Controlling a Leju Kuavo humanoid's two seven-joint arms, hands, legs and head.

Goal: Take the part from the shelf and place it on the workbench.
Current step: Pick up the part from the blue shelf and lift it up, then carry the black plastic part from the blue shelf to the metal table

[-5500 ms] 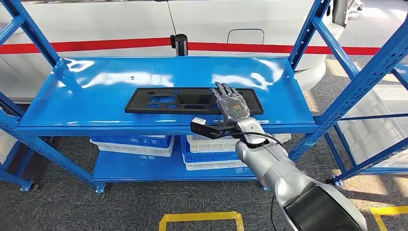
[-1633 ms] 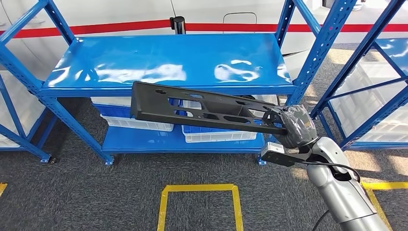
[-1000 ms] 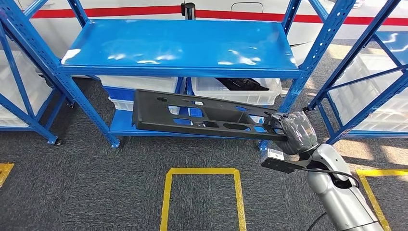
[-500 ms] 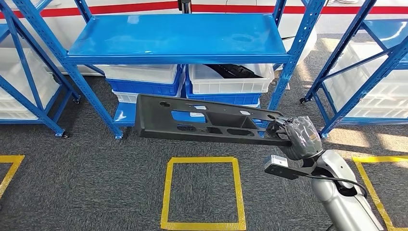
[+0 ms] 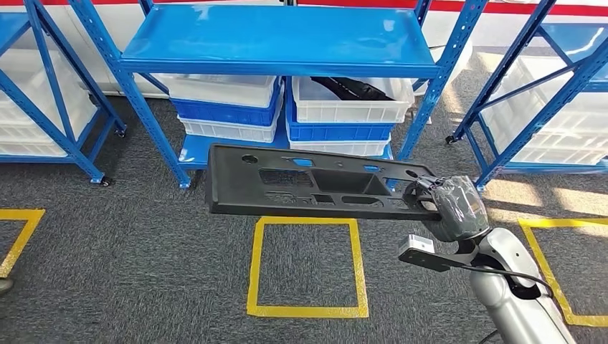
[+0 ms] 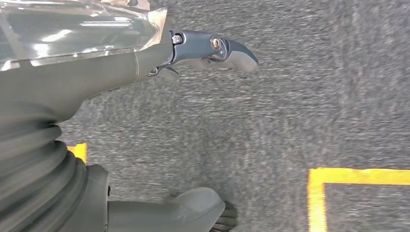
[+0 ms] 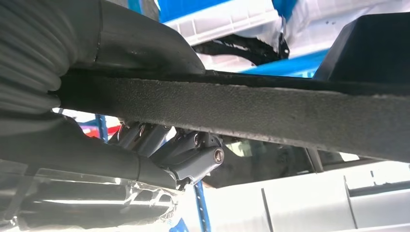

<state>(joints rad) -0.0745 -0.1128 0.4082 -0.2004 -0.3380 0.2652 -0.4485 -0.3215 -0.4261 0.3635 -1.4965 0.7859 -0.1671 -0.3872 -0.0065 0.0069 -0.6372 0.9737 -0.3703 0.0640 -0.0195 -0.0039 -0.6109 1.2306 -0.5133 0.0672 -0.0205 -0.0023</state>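
From my head view, my right robot hand (image 5: 450,206) grips the right end of the long black part (image 5: 315,184), which hangs roughly level in the air over the grey carpet (image 5: 129,272), above the far edge of a yellow taped square (image 5: 307,265) and in front of the blue shelf (image 5: 279,36). White and blue bins (image 5: 351,115) sit stacked under the shelf's upper board, one holding something dark. My right wrist view adds the grip up close: the part's rough black edge (image 7: 251,108) runs across with my thumb on one side and my darker fingers (image 7: 193,154) curled against the other. My left wrist view shows my left robot hand (image 6: 121,58) over carpet beside yellow tape (image 6: 358,176), its thumb and a dark fingertip apart with nothing between them.
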